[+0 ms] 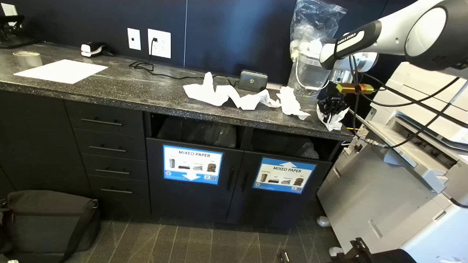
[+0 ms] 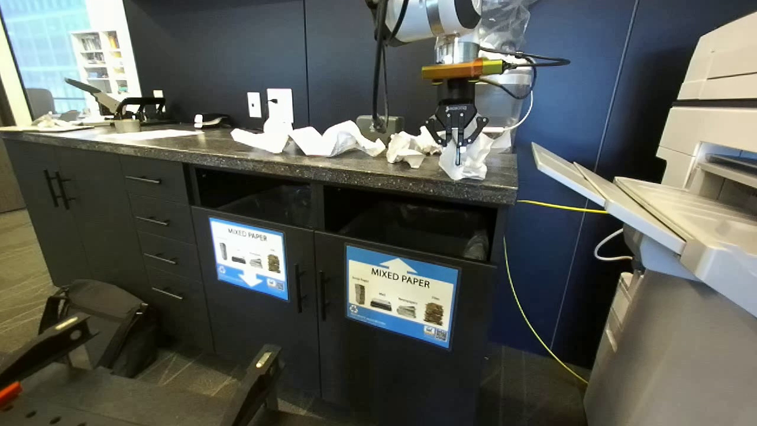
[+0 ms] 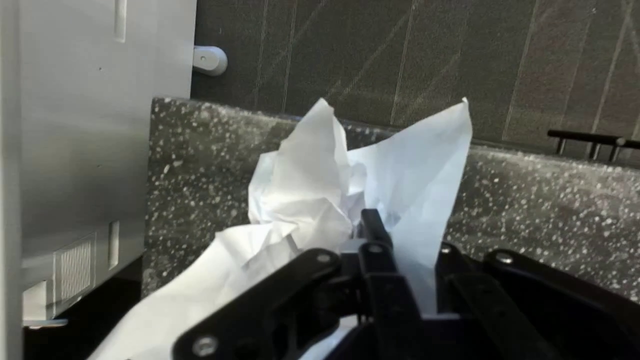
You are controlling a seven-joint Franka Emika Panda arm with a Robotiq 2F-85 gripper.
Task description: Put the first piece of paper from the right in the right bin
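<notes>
Your fingers [image 3: 378, 250] point down at the near right end of the counter [image 1: 120, 84], drawn narrow, with the first paper from the right [image 2: 473, 160] pinched between them. That paper is crumpled and spreads out to both sides of them; you cannot tell whether its lower edge touches the counter or hangs just clear. The right bin [image 2: 475, 244] sits under the counter, below the paper, behind a door with a MIXED PAPER sign [image 2: 402, 296]. The left bin [image 1: 225, 136] is beside it.

Just left of your fingers, another crumpled paper [image 1: 290, 102] lies on the counter, and more creased white paper [image 1: 214, 94] runs on further left, near a small dark box [image 1: 253, 80]. Well to the left lies a flat white sheet [image 1: 62, 71]. A clear plastic container [image 1: 316, 75] stands on the far side, and a printer [image 1: 380, 190] stands to the right.
</notes>
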